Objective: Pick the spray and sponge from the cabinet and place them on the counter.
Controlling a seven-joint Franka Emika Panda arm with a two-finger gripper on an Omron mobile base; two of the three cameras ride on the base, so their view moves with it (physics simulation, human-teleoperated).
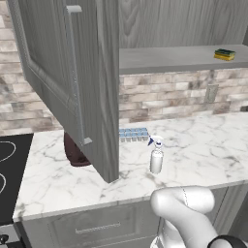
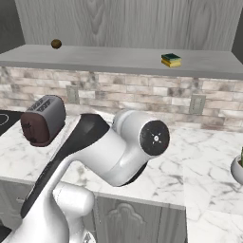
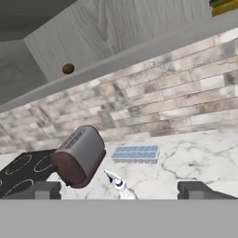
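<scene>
The spray point(image 1: 156, 156) stands upright on the white marble counter point(image 1: 203, 145), in front of the brick wall. In the hand view its trigger head point(image 3: 117, 182) shows low in the picture, between my fingertips but farther off. The yellow and green sponge point(image 1: 224, 54) lies on the cabinet shelf point(image 1: 169, 59) at its right end; it also appears as the sponge point(image 2: 171, 60) and at the top right corner point(image 3: 223, 5). My gripper point(image 3: 123, 190) is open with nothing in it, held well back from the wall and below shelf height. The cabinet door point(image 1: 72, 82) hangs open to the left.
A dark red and grey toaster point(image 2: 42, 118) stands on the counter at the left, near the black stovetop point(image 1: 12, 164). A pale blue ice-cube tray point(image 1: 133, 134) lies against the wall behind the spray. A small brown round thing point(image 2: 56, 44) rests on the shelf's left end.
</scene>
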